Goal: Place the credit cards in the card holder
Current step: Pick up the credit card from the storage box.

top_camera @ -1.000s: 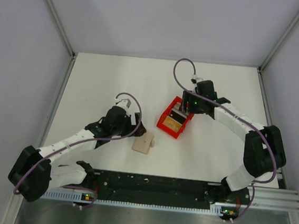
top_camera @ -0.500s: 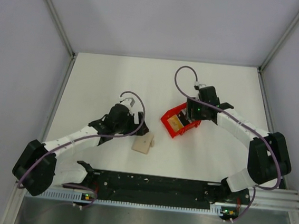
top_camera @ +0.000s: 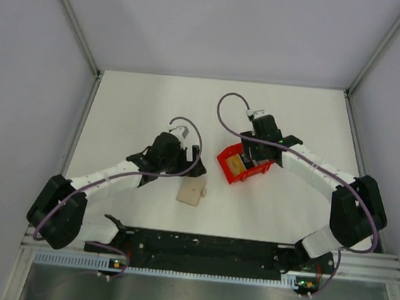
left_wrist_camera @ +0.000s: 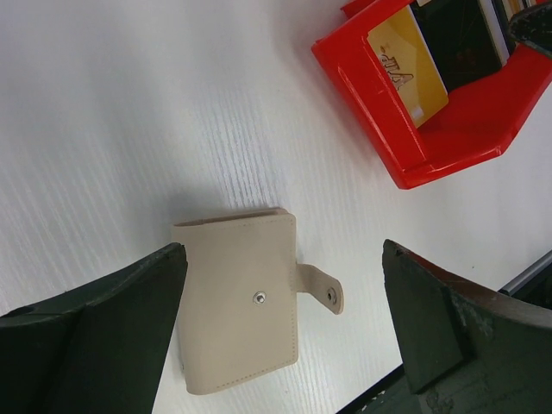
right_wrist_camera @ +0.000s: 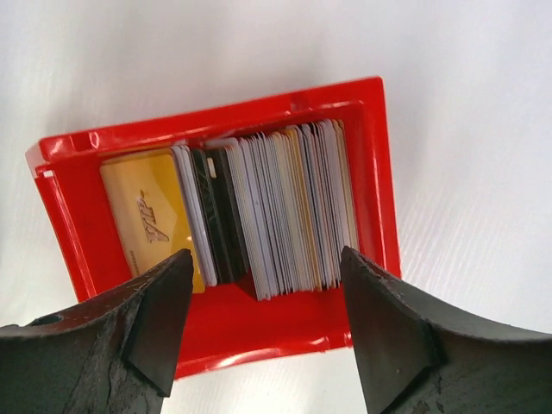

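Credit cards standing on edge in red tray, right gripper hovering spread-jawed above them, folded card holder lying nearby on white table beneath wide-spread left gripper, pale walls enclosing everything.

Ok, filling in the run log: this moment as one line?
left gripper: open over folded card holder | right gripper: open above credit cards in red tray | nothing held

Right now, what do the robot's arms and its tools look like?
Both the left arm and the right arm have white tube-shaped links with chunky black joints. A thin purplish cable loops out near each wrist and runs along the arm. The left tool and the right tool each end in two dark, wedge-shaped fingers with a rough, matte surface.
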Controlling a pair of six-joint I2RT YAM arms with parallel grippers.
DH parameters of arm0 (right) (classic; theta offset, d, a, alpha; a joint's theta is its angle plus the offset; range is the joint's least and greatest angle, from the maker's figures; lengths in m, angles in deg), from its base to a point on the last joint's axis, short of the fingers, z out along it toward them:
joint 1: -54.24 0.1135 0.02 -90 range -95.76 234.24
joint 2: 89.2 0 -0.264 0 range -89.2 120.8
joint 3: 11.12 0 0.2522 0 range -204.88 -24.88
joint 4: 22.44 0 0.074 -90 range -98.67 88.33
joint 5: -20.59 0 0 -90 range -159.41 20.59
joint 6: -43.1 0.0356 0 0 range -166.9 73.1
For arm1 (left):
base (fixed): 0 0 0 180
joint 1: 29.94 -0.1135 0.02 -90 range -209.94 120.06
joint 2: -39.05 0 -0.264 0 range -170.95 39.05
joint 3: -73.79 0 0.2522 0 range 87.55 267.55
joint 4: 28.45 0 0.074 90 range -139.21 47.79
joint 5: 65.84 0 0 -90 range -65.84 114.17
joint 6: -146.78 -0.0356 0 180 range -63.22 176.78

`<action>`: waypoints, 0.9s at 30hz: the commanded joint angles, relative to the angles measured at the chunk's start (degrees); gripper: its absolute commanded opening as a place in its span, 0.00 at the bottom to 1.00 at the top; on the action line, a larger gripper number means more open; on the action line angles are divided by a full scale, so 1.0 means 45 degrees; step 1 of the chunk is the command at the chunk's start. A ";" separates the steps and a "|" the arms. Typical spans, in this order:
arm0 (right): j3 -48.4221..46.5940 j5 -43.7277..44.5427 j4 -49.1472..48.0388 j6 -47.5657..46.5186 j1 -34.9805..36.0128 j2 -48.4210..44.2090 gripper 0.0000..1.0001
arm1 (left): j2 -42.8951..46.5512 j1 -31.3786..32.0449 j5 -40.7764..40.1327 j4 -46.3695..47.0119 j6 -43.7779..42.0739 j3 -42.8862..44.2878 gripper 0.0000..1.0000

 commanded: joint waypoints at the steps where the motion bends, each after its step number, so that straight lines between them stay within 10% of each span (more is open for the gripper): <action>1: -0.0901 0.1858 0.0003 -0.0455 0.0563 0.0664 0.69 | 0.0061 0.0038 -0.0064 0.0437 -0.0148 0.0273 0.98; 27: -0.1469 0.5200 -0.0329 -0.1100 0.1853 0.2932 0.61 | 0.0550 0.0019 -0.0749 0.0222 0.0145 -0.0332 0.98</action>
